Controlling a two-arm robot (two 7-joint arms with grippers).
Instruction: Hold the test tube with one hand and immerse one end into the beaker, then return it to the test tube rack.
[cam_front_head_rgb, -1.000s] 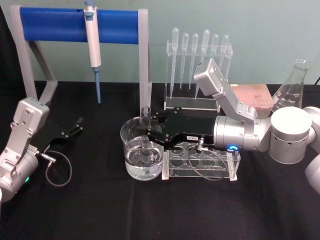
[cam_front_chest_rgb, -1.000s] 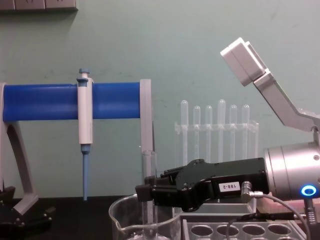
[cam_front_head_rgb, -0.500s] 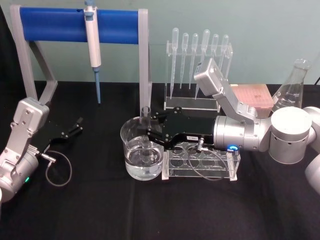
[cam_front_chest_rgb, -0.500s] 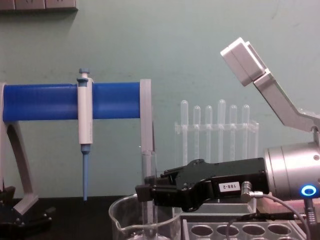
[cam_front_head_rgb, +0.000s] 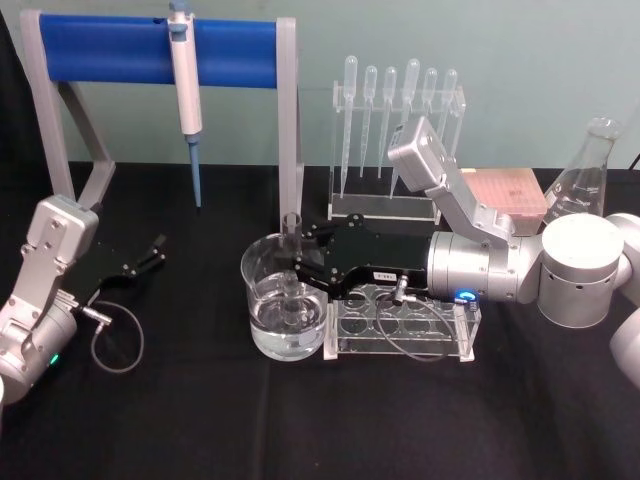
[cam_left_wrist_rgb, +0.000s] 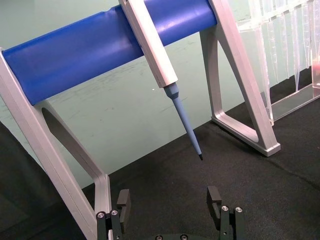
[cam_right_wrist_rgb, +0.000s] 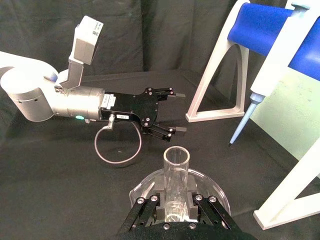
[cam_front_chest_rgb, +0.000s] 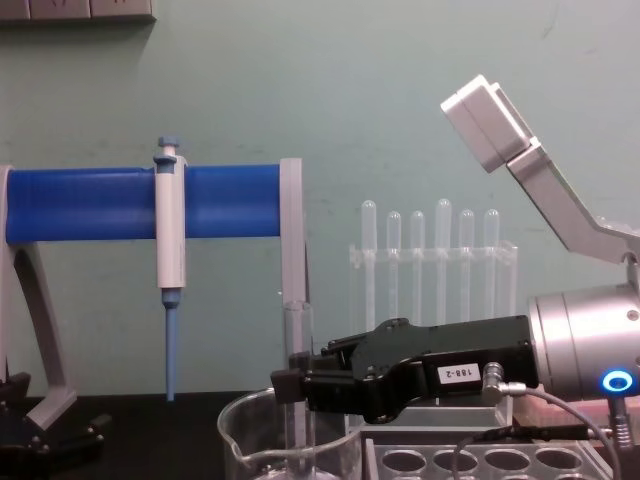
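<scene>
The test tube (cam_front_head_rgb: 291, 232) stands upright inside the beaker (cam_front_head_rgb: 250, 275), a wide glass vessel with water in its lower part. My right gripper (cam_front_head_rgb: 299, 268) reaches in from the right and is shut on the test tube at mid-height, over the beaker's rim. In the chest view the test tube (cam_front_chest_rgb: 297, 335) rises above the right gripper (cam_front_chest_rgb: 291, 385) and drops into the beaker (cam_front_chest_rgb: 238, 445). The right wrist view looks down on the tube's open rim (cam_right_wrist_rgb: 175, 156) between the fingers. My left gripper (cam_front_head_rgb: 152, 252) is held open above the table at far left; its fingers (cam_left_wrist_rgb: 123, 199) hold nothing.
A blue-barred stand (cam_front_head_rgb: 120, 50) carries a white-and-blue pipettor (cam_front_head_rgb: 185, 80) at the back left. A rack of plastic pipettes (cam_front_head_rgb: 400, 120) stands behind the beaker. A clear tube rack (cam_front_head_rgb: 400, 325) sits just right of it, under my right wrist. A flask (cam_front_head_rgb: 585, 170) and pink box (cam_front_head_rgb: 505, 190) are at back right.
</scene>
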